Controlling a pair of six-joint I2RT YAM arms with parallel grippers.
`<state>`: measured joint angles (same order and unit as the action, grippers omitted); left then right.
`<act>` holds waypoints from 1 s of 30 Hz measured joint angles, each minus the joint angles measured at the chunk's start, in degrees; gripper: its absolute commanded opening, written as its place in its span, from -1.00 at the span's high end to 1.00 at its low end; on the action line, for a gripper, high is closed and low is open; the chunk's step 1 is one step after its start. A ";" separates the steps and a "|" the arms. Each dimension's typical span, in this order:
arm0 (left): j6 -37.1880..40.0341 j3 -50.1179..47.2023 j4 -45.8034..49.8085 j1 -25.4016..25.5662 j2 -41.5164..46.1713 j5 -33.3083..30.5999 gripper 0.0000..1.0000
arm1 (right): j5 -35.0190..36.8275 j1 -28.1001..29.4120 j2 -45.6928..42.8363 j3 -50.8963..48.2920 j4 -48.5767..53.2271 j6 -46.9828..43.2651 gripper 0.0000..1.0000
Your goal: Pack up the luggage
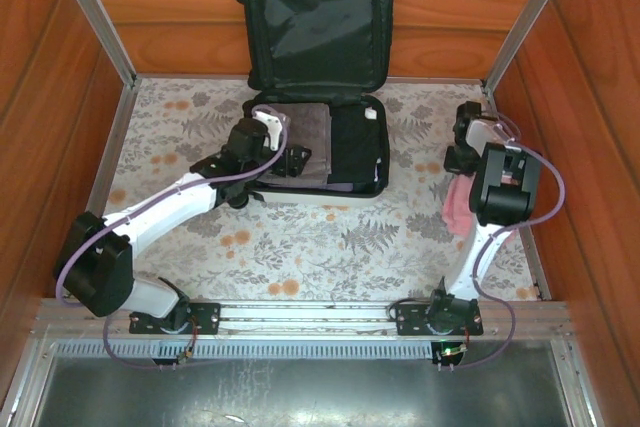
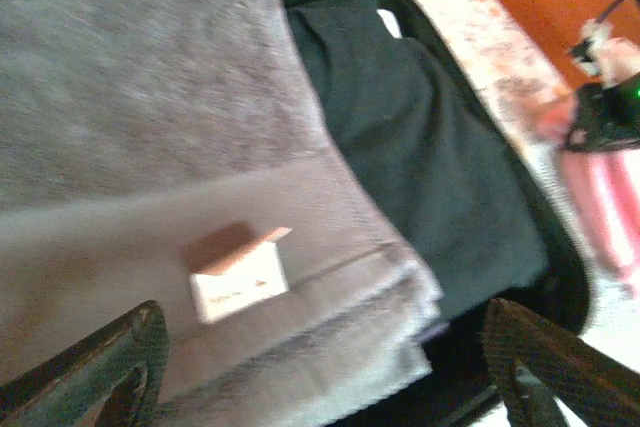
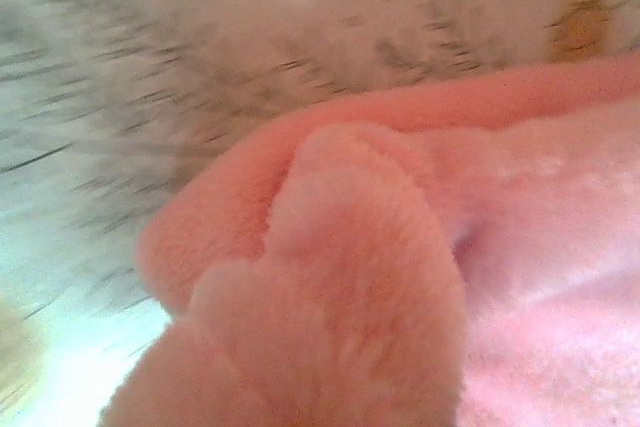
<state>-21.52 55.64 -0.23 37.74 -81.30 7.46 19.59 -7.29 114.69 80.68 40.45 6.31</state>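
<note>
Items counted: one luggage [image 1: 318, 32], three textiles inside it, one textile outside it, two arms.

The luggage sits at the upper centre of the overhead view and is open. Its lid stands upright against the wooden back wall with the black lining facing forward, and its base lies flat on the flower-patterned tabletop [image 1: 330, 247].

The base holds one folded grey towel [image 1: 305, 132] in its left half. One black garment [image 1: 355, 147] lies in its right half, and the two touch along the middle, with one lavender textile showing beneath them. In the left wrist view, one small white label [image 2: 240, 282] lies on the towel's lower centre.

The left gripper [image 1: 295, 159] hangs over the near edge of the grey towel. It is released, with both fingers [image 2: 120, 367] spread wide at the lower corners of the wrist view and nothing between them.

The right gripper [image 1: 459, 177] is at the right of the overhead view, well apart from the luggage and directly over one pink fleece cloth [image 1: 457, 205] on the tabletop. It is clenched. The right wrist view shows the fleece bunched into a raised fold close to the lens, and that fold is pinched
</note>
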 measured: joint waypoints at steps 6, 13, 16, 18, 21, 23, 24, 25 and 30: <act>-0.79 0.35 -1.86 5.27 -1.46 2.91 -1.00 | -17.07 2.51 -18.23 -13.88 -9.66 1.27 1.00; 0.04 5.66 -3.32 9.27 -8.00 4.28 -1.00 | -27.10 2.73 -33.59 -19.28 -15.23 3.30 1.00; 0.39 8.81 -3.85 9.88 -10.84 5.29 -1.00 | -29.64 2.89 -38.32 -20.85 -16.98 3.72 1.00; 0.68 10.67 -4.24 10.03 -12.39 6.08 -1.00 | -31.19 3.56 -41.70 -22.05 -17.27 3.69 1.00; 0.94 12.61 -4.76 10.03 -13.77 6.45 -0.99 | -32.57 5.90 -44.61 -21.90 -16.63 3.61 1.00; 1.20 12.92 -4.98 10.03 -13.84 6.14 -0.97 | -33.24 8.11 -45.24 -20.55 -15.39 3.43 1.00; 1.40 12.94 -5.01 10.03 -13.73 5.66 -0.96 | -33.29 9.20 -45.22 -19.52 -14.67 3.41 1.00; 1.64 12.92 -4.96 10.03 -13.60 4.98 -0.97 | -33.35 10.10 -45.18 -18.58 -14.10 3.39 1.00; 2.23 11.28 -4.15 8.85 -10.43 0.68 -0.95 | -34.14 13.62 -43.76 -12.26 -13.00 3.76 1.00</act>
<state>-19.29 66.92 -4.38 46.59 -91.72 8.14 -14.55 6.33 70.94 68.42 27.44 10.07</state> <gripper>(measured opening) 0.979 0.085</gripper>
